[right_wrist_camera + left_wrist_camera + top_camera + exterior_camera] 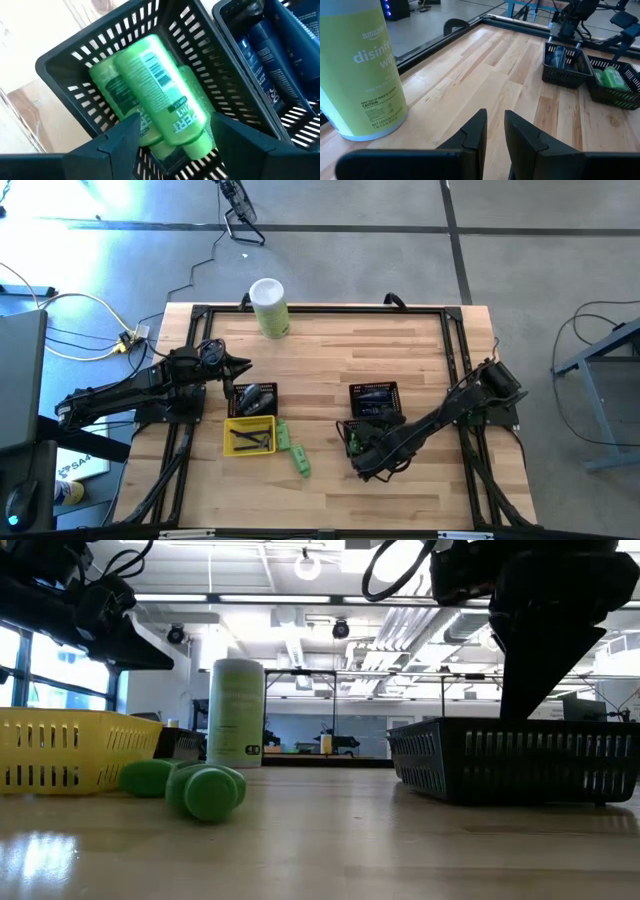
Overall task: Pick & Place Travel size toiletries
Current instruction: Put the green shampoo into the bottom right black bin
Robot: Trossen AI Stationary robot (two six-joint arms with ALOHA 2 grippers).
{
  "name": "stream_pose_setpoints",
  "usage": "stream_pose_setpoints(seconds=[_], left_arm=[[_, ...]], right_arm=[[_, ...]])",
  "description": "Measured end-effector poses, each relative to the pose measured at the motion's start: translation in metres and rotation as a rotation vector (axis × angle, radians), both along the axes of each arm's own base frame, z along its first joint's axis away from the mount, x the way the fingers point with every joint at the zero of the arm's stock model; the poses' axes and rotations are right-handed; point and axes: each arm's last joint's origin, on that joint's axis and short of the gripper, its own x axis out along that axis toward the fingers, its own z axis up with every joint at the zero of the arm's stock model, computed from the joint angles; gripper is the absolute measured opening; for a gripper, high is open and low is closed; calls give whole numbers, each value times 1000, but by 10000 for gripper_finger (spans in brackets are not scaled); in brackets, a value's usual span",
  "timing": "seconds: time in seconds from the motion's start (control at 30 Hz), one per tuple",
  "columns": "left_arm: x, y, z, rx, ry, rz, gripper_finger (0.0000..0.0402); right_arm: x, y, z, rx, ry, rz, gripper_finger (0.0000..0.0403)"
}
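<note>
Right wrist view: right gripper over the black basket, fingers spread either side of the top green bottle.
Bottle lies on other green ones inside the basket; whether the pads touch it, cannot tell. Judged step: release. Open fully, then lift straight up to avoid dragging it out. Two green bottles wait beside the yellow tray. Left gripper, fingers narrow and empty, idles near the wipes canister.

Bright green bottles in black mesh basket; blue tubes; yellow tray.
</note>
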Motion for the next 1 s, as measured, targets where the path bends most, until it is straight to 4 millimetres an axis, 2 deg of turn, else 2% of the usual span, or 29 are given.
stream_pose_setpoints(seconds=[0.13, 0.4, 0.53, 0.73, 1.0], left_arm=[[0, 0, 0, 0, 0, 0, 63], [0, 0, 0, 0, 0, 0, 63], [0, 0, 0, 0, -1, 0, 63], [0, 1, 0, 12, 4, 19, 63], [-1, 3, 1, 76, 25, 84, 63]], right_arm=[[-1, -1, 5, 11, -6, 6, 231], [1, -6, 39, 37, -163, 20, 184], [3, -8, 51, -4, -239, 90, 150], [10, -14, 57, -61, -259, 206, 89], [34, -41, 61, -79, -299, 355, 12]])
